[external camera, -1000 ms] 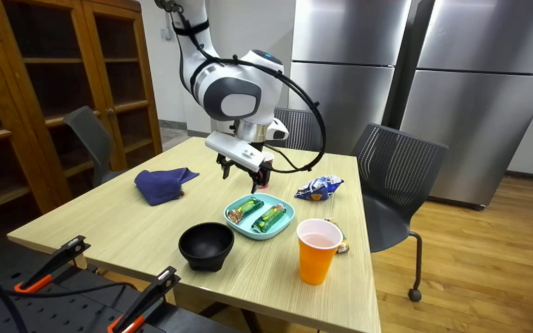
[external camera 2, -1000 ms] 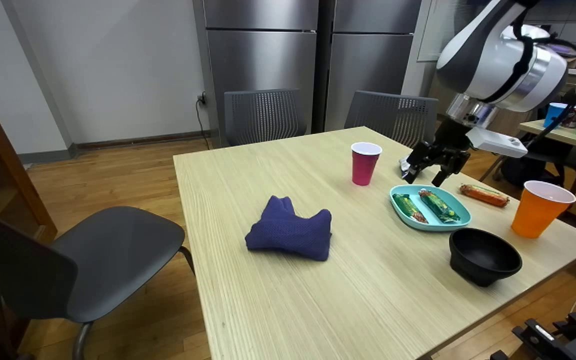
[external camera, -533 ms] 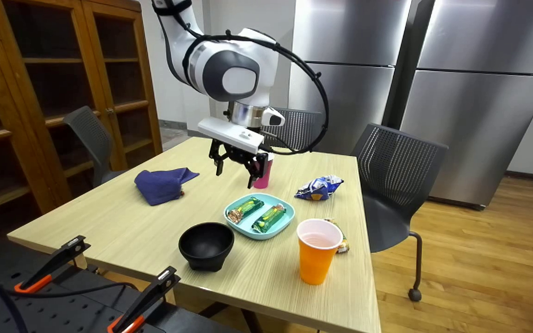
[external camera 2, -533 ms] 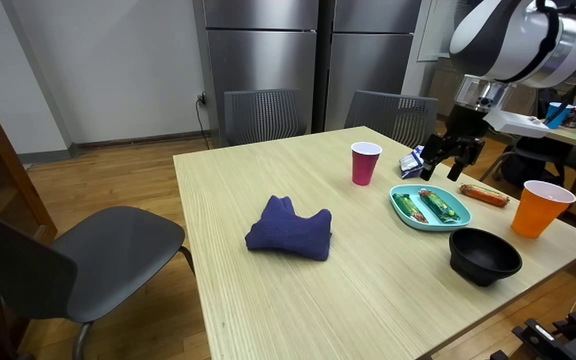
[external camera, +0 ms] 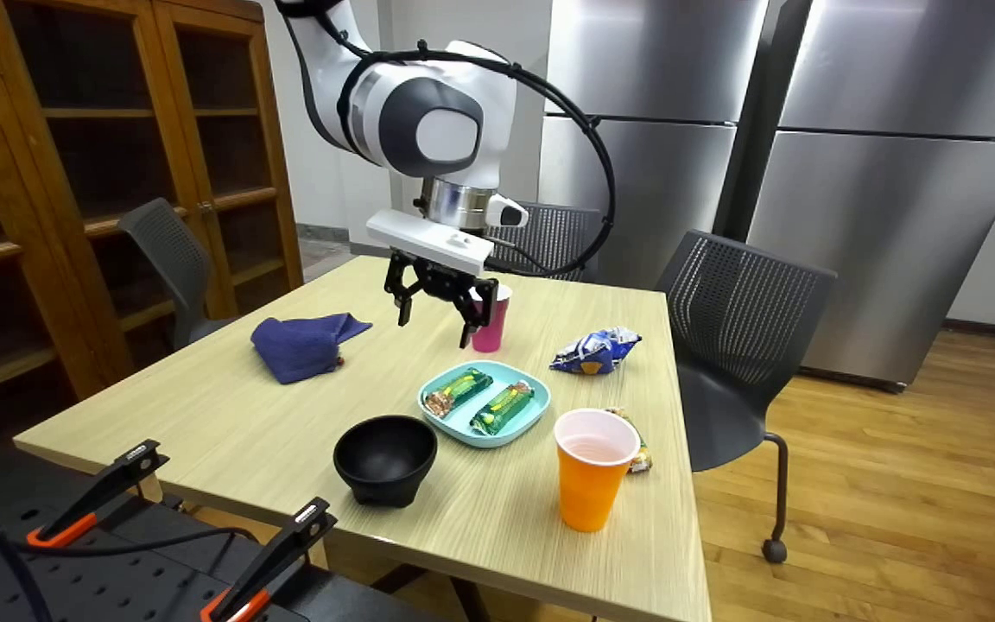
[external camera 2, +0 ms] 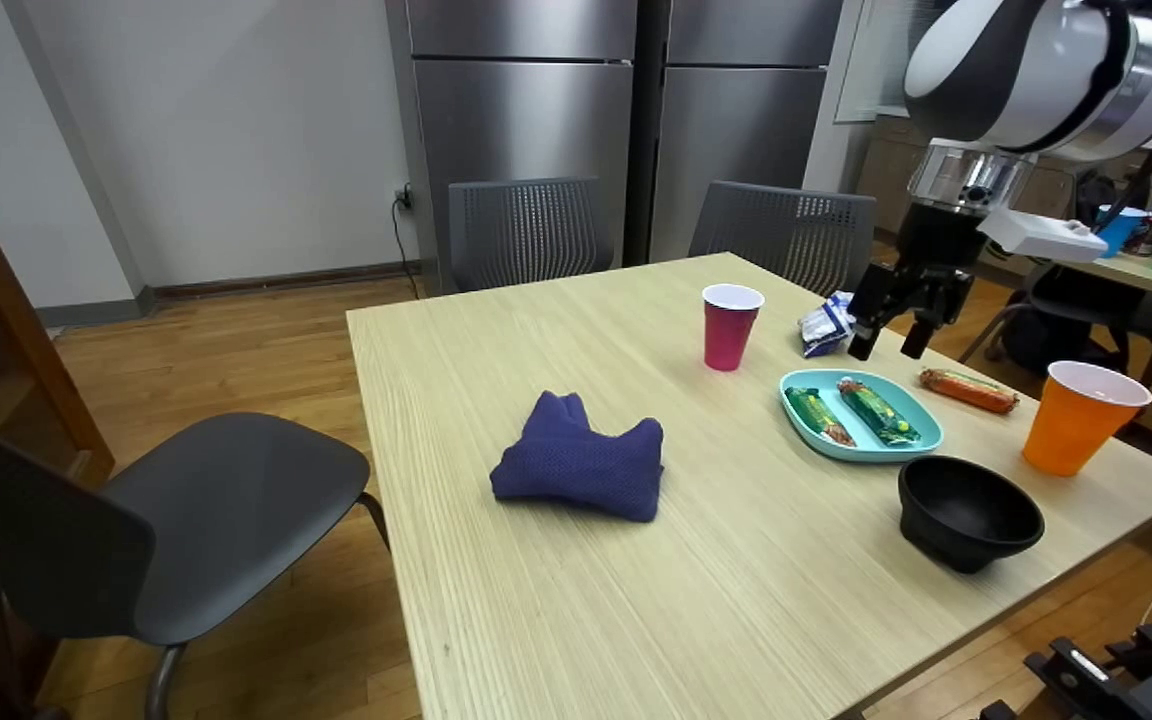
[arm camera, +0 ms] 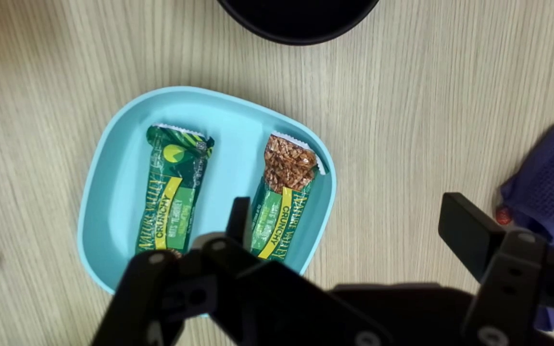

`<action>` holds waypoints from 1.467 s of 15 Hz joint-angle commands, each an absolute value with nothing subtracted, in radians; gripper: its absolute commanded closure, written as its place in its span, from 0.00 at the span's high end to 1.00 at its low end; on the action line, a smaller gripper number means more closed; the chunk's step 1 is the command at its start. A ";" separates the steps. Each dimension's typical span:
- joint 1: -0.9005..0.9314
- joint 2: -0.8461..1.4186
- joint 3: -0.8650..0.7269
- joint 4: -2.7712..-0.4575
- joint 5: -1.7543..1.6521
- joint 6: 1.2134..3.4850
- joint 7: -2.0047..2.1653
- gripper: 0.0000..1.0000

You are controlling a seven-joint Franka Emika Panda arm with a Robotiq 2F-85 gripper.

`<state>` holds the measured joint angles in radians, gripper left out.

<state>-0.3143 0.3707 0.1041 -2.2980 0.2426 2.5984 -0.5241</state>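
My gripper (external camera: 434, 328) hangs open above the table, near the turquoise plate (arm camera: 231, 144), with nothing between its fingers. On that plate lie two green-wrapped granola bars, one bar (arm camera: 173, 192) on the left in the wrist view and another bar (arm camera: 282, 192) on the right. The left finger (arm camera: 240, 221) overlaps the plate and the right-hand bar in the wrist view. Bare tabletop shows between the fingers. A crumpled navy cloth (external camera 2: 581, 460) lies farther off, with a small reddish thing (arm camera: 503, 215) partly under it. Behind the gripper in an exterior view stands a pink cup (external camera: 489, 333).
A black bowl (external camera: 385, 458) sits beside the plate. An orange cup (external camera 2: 1081, 420) stands near the table edge, partly hiding a wrapped bar (external camera: 638, 462) in an exterior view. A blue packet (external camera: 597, 352) lies beyond the plate. Chairs (external camera: 722, 345) surround the table.
My gripper has risen away from the table and the plate, most of it in the first half second. It has stayed open. The objects on the table have not moved.
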 commanded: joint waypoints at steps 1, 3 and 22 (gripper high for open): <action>-0.301 0.370 0.092 -2.296 0.249 2.595 -0.528 1.00; -0.301 0.370 0.092 -2.296 0.249 2.595 -0.528 1.00; -0.458 0.524 -0.003 -2.040 0.193 2.698 -0.723 1.00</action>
